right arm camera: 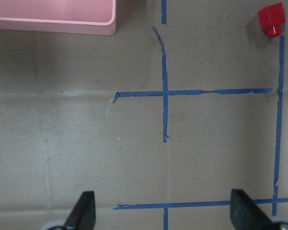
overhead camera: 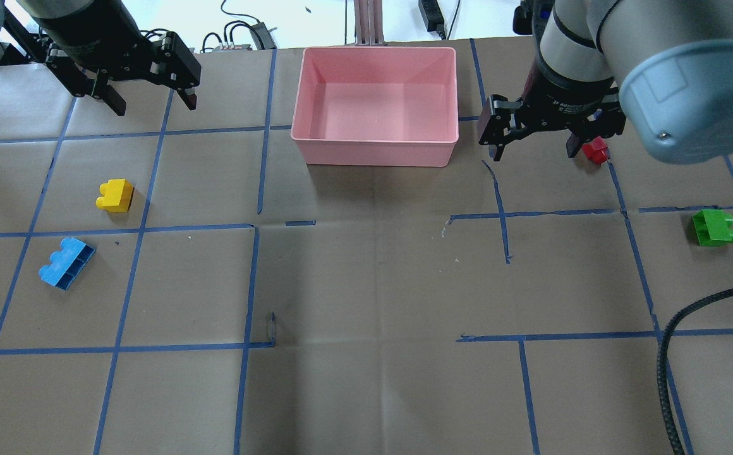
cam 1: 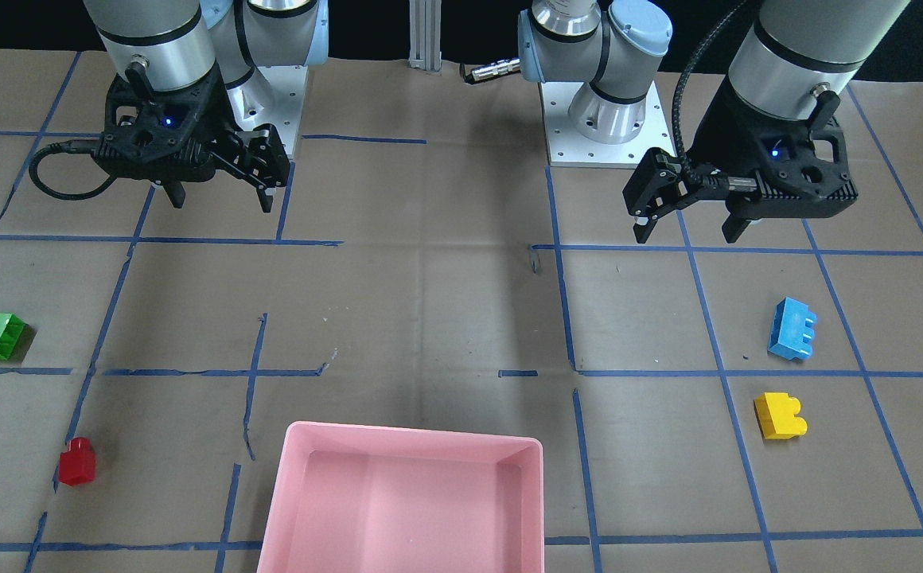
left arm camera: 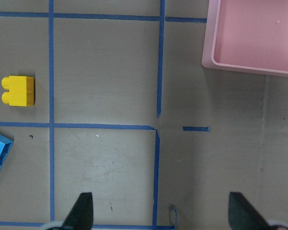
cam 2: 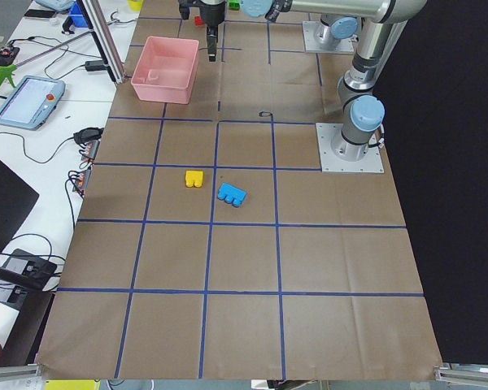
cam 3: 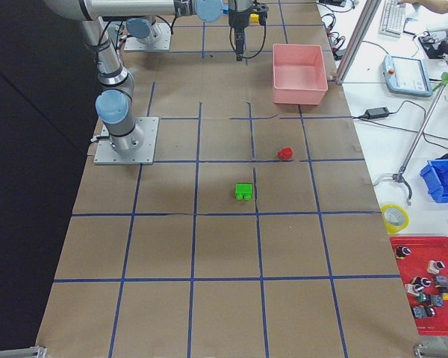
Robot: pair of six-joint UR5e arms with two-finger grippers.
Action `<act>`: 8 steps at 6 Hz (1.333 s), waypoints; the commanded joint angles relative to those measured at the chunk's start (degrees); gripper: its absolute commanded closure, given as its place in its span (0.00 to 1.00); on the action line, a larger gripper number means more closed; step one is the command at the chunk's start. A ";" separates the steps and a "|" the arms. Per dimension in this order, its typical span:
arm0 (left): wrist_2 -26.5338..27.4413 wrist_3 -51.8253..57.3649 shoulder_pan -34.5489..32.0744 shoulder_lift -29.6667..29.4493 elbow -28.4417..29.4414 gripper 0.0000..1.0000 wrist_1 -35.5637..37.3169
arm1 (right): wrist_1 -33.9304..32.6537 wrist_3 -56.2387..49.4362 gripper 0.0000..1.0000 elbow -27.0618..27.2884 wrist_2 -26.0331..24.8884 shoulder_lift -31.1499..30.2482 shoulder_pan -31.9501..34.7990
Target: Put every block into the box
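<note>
Pink plastic tray (overhead camera: 379, 150), shallow and rectangular with rounded corners and a raised rim, sits at the far middle of the table (overhead camera: 366, 284), which is covered in brown paper and marked with blue tape lines (overhead camera: 531, 213). On the left, the studded yellow plastic brick (overhead camera: 115, 194) lies nearer than the tray and well apart from it. The larger studded blue brick (overhead camera: 67, 262) lies nearer still and a little further left, close to the yellow one but not touching it. On the right, the small red brick (overhead camera: 596, 151) lies near the tray's right end, and the green brick (overhead camera: 714, 227) lies nearer and further right, well apart from the red one. All four lie on the paper outside the tray. The left gripper (overhead camera: 153, 104) hangs above the far left of the table, left of the tray, its jaws spread wide and holding nothing. The right gripper (overhead camera: 534, 151) hangs above the paper right of the tray, jaws likewise wide apart and empty, the red brick off to its right
</note>
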 commanded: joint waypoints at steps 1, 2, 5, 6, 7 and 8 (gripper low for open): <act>-0.02 0.00 0.00 0.00 -0.03 0.01 0.00 | 0.06 -0.45 0.00 0.00 0.00 0.19 0.09; -0.02 0.00 0.00 0.08 -0.12 0.01 -0.09 | 0.06 -0.62 0.00 0.00 0.00 0.28 0.00; 0.07 0.17 0.00 0.17 -0.56 0.01 -0.09 | -0.03 -0.71 0.00 0.00 0.00 0.28 -0.09; 0.07 0.26 0.09 0.17 -0.65 0.01 -0.09 | -0.03 -0.71 0.00 0.00 0.00 0.28 -0.09; 0.42 4.96 0.70 0.34 -0.74 0.01 -0.09 | -0.11 -0.71 0.00 0.00 0.00 0.28 -0.09; 0.51 10.14 4.62 0.61 -0.74 0.01 -0.44 | -0.29 -2.19 0.00 0.00 -0.09 0.28 -0.35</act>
